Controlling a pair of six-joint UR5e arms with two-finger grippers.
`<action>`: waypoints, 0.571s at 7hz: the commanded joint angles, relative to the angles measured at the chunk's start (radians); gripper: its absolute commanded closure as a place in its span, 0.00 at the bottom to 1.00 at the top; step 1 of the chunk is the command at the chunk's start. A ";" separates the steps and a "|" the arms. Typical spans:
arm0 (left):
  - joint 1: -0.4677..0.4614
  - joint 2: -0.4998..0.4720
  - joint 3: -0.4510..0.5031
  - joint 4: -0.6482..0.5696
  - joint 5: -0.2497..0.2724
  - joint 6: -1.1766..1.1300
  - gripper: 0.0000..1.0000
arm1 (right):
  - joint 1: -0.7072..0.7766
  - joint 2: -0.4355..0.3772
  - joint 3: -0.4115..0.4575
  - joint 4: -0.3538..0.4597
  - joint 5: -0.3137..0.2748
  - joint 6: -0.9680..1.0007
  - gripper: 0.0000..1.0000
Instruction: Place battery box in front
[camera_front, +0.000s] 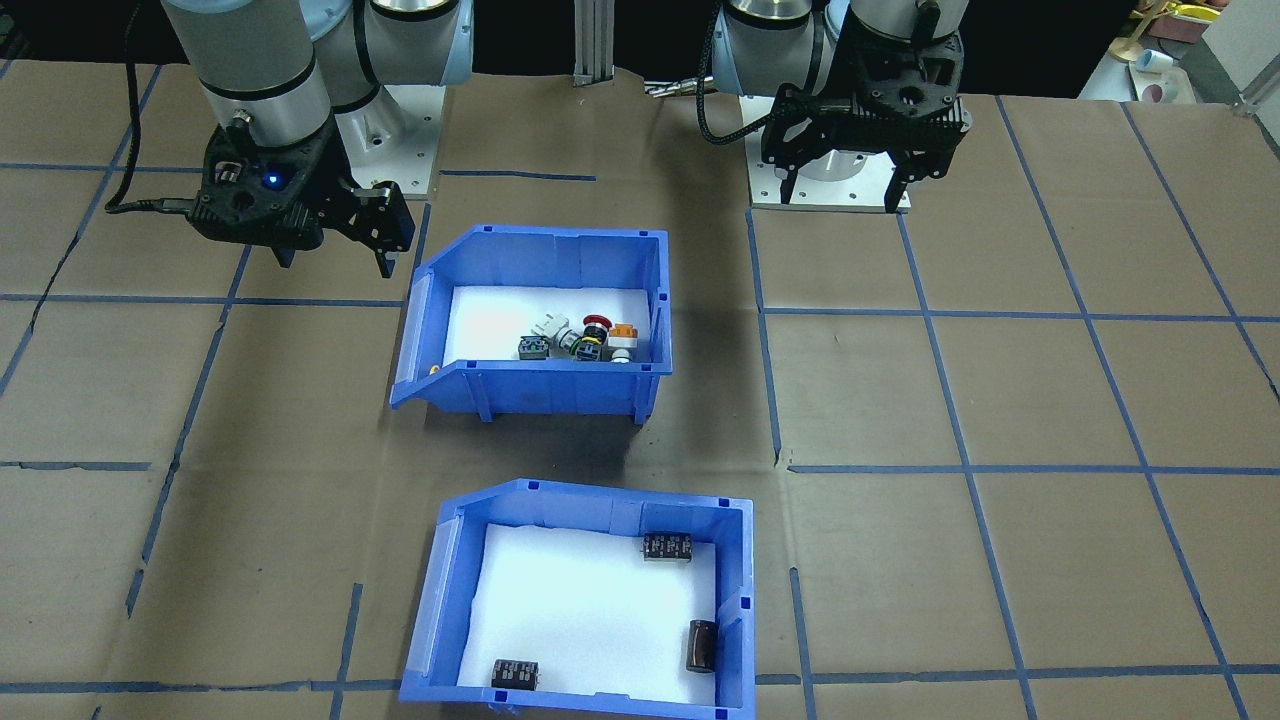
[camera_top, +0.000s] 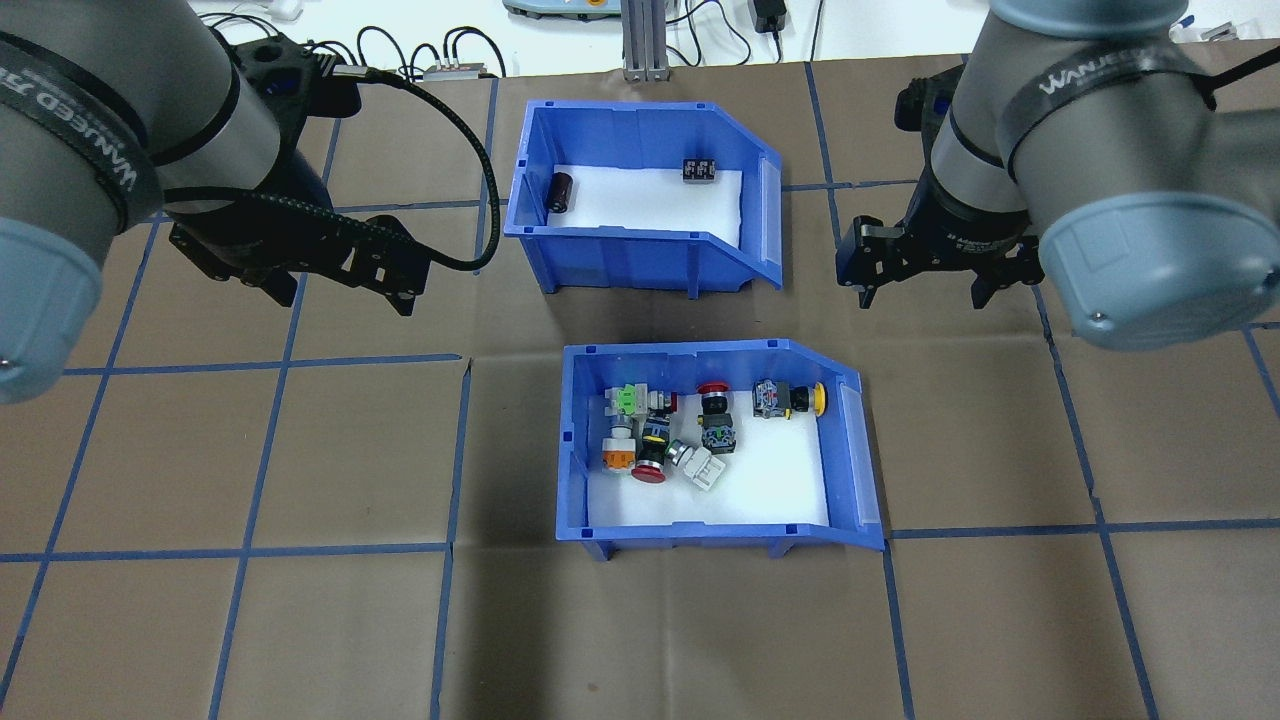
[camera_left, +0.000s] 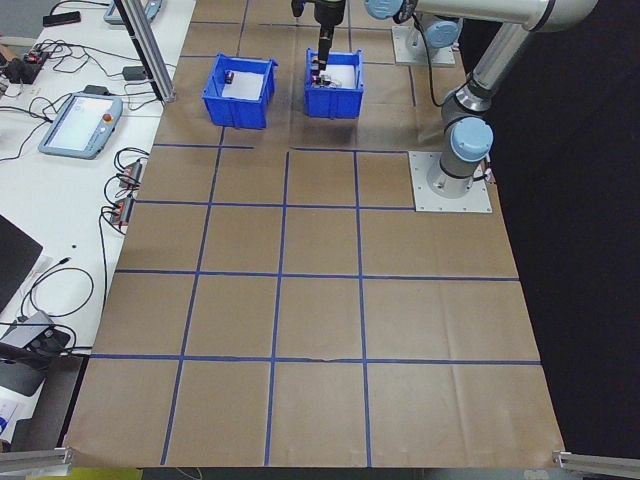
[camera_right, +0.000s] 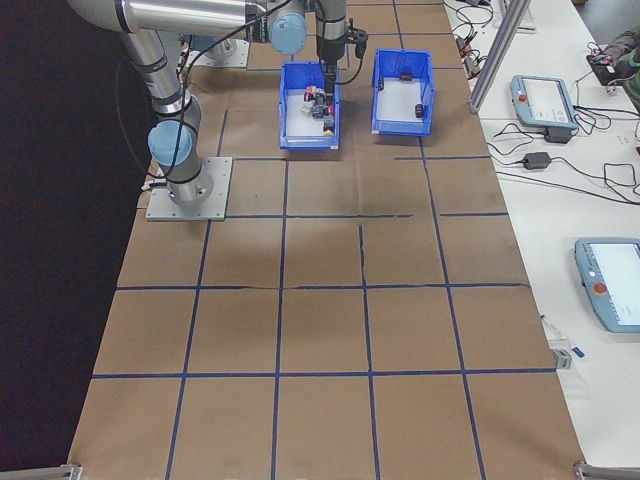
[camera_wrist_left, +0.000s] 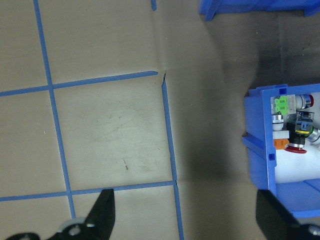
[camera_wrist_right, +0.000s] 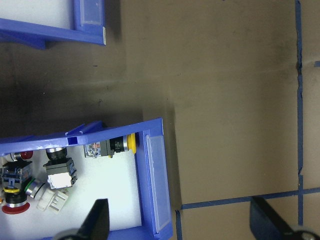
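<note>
Nearest in the front-facing view, the battery box (camera_front: 590, 600) is seen standing on the desk (camera_front: 1000, 400), its white liner carrying three dark cells (camera_front: 701, 645), one by each of three walls. Just beyond it, apart by a strip of brown paper, the switch bin (camera_front: 540, 320) is seen with its colourful push-buttons (camera_front: 595, 335). Farther back, the left pincer (camera_front: 860, 180) is held wide open above bare desk, gripping nothing; the right pincer (camera_front: 335, 245) likewise hangs spread and empty beside the switch bin.

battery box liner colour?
White foam liner inside the blue battery box; clearest in the exterior front-facing view.
</note>
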 joint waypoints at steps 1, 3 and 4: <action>0.000 0.000 -0.003 0.000 -0.001 0.000 0.01 | -0.011 0.063 -0.110 0.128 0.025 0.058 0.00; 0.000 0.000 -0.003 0.000 0.002 0.000 0.01 | -0.049 0.051 -0.114 0.154 0.044 0.035 0.00; 0.000 0.000 -0.003 0.000 0.001 0.000 0.01 | -0.048 0.050 -0.114 0.150 0.044 -0.011 0.00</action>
